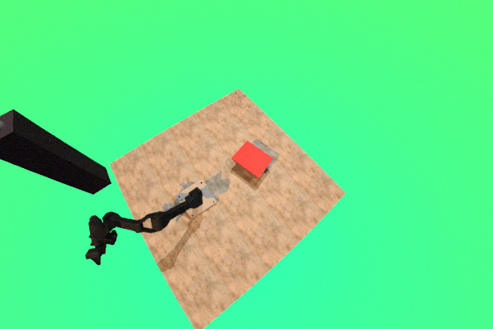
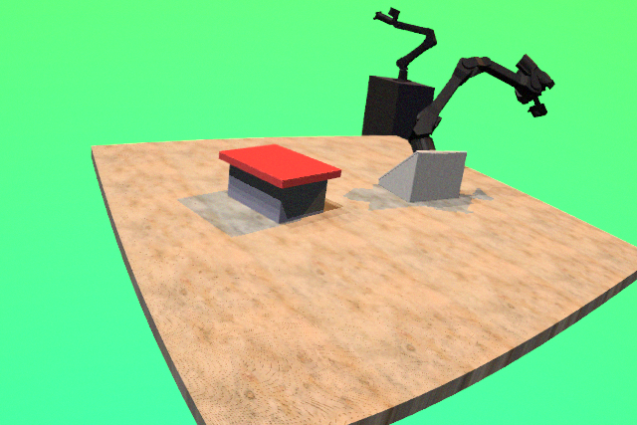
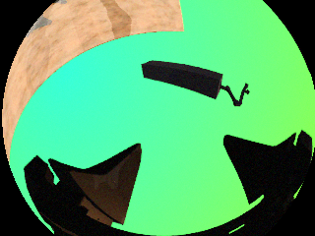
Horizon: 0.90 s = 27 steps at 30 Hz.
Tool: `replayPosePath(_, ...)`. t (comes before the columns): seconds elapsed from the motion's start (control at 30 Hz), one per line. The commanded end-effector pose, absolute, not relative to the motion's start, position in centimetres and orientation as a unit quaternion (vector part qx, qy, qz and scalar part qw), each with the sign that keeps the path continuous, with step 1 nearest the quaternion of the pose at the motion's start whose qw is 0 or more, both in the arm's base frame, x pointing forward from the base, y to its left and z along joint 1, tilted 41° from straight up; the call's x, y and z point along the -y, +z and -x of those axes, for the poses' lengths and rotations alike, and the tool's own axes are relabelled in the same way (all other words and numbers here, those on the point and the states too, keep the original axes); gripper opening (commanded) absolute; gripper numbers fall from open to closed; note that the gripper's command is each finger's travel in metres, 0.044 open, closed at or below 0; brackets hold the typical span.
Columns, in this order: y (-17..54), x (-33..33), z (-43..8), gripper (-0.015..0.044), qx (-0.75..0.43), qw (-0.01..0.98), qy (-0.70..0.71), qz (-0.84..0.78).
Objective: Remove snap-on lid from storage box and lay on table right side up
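Note:
The red lid [image 1: 253, 159] [image 2: 280, 165] sits flat on top of the dark grey storage box [image 2: 304, 201], its edges overhanging the walls. The box stands on the wooden table [image 1: 246, 237] [image 2: 359, 307]. In the top view the lid hides most of the box. My gripper [image 3: 185, 145] is open, with its two dark fingers wide apart and nothing between them. It hangs in the air beyond the table edge, on the arm's far side from the box and well away from the lid. The lid and box are out of the wrist view.
A grey wedge-shaped mount [image 1: 209, 203] [image 2: 437, 175] stands at my arm's base, beside the box with a gap. A tall black pillar [image 1: 51, 154] [image 2: 385, 106] [image 3: 182, 78] stands beyond the table edge, with a second arm [image 2: 416, 29] on it.

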<state>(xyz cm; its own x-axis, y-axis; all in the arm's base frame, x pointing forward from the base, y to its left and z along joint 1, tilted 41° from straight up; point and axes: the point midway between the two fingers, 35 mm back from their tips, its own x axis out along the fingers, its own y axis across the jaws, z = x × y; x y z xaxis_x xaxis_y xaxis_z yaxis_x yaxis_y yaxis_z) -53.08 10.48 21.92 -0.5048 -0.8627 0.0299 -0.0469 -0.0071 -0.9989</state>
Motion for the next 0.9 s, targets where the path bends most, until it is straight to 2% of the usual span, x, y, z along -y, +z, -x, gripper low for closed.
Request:
replayPosePath(0.0,22.0,-10.6,53.1,0.0374,-0.618,0.335,-0.611,0.364)
replayPosePath(0.17,23.7,-16.2,52.3,0.0243,-0.575,0.290,-0.709,0.287)
replayPosePath(0.2,24.0,-17.8,51.9,0.0235,-0.566,0.275,-0.730,0.268)
replayPosePath(0.43,25.3,-26.2,48.6,0.0235,-0.503,0.185,-0.826,0.175)
replayPosePath(0.63,26.1,-35.0,42.9,0.0235,-0.413,0.062,-0.905,0.086)
replayPosePath(0.7,26.2,-35.9,42.2,0.0235,-0.401,0.047,-0.912,0.077)
replayPosePath(0.87,26.5,-41.9,36.0,0.0235,-0.312,-0.066,-0.948,0.022)
